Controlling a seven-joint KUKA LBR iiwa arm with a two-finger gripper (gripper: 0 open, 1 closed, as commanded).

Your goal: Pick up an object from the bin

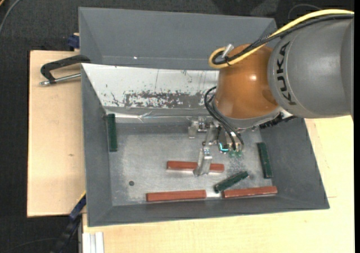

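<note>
My gripper (pixel 203 163) hangs low in the middle of the bin, under the orange cover. Its tip sits right on a short red-brown bar (pixel 181 166) that lies flat on the bin floor, crossing the bar's right part. A dark green bar (pixel 232 181) lies tilted just to the right and below the gripper. Whether the red-brown bar is gripped is hidden by the gripper's own body.
A long red-brown bar (pixel 175 195) and another one (pixel 250 191) lie along the front wall. One dark green bar (pixel 264 160) rests by the right wall, another (pixel 112 132) by the left wall. The arm covers the bin's back right.
</note>
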